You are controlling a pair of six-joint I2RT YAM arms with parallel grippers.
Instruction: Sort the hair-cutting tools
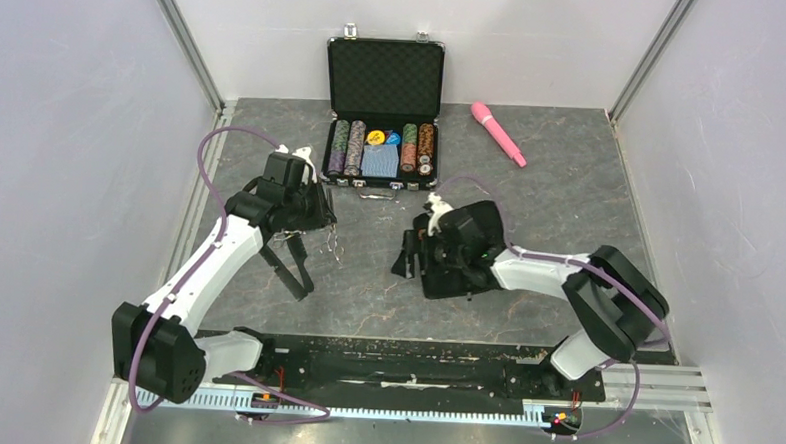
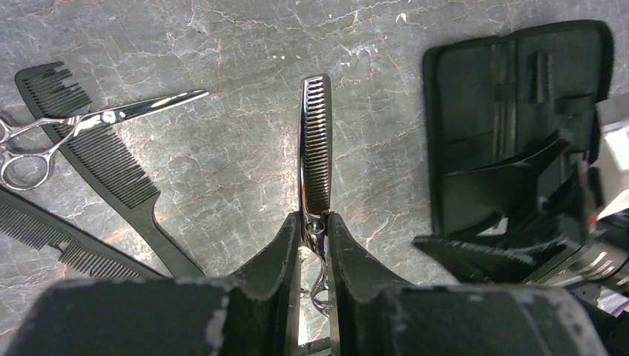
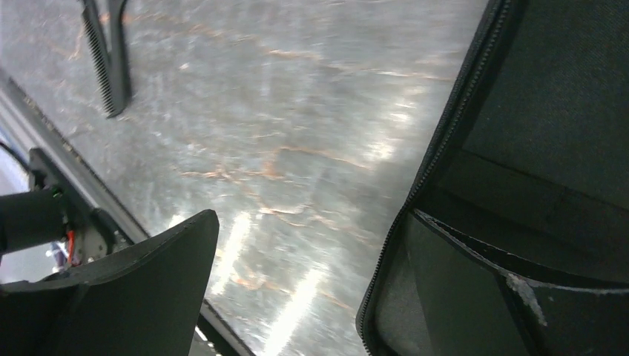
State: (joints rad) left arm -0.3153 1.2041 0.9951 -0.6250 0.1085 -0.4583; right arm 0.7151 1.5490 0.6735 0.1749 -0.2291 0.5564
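- The left claw (image 2: 315, 220) is nearly closed, and we see it pinching the toothed scissors (image 2: 314, 141) at the pivot, just above their ring handles.
- The toothed blade sticks straight out from the fingertips over the grey marbled table (image 2: 222, 44). We cannot tell whether its tip touches the surface.
- In the left wrist view, the plain scissors (image 2: 81, 122) lie flat on the table to the left of the held pair and well apart from it. Their blades are closed, and they rest across the teeth of the long-handled comb (image 2: 111, 167).
- The second comb (image 2: 52, 239) lies just beside that one, lower and further left, also flat on the table.
- The black pouch (image 2: 512, 111) lies unzipped and spread open to the right of the held scissors, its inner pockets facing up.
- The right claw (image 3: 311, 222) is spread as wide as it goes and has hold of nothing. We see one finger over bare table and the other over the pouch lining, with the zipper edge between them.
- In the overhead view, an open case of poker chips (image 1: 385, 82) stands at the far side of the table.
- A pink wand (image 1: 498, 133) lies to the right of that case.
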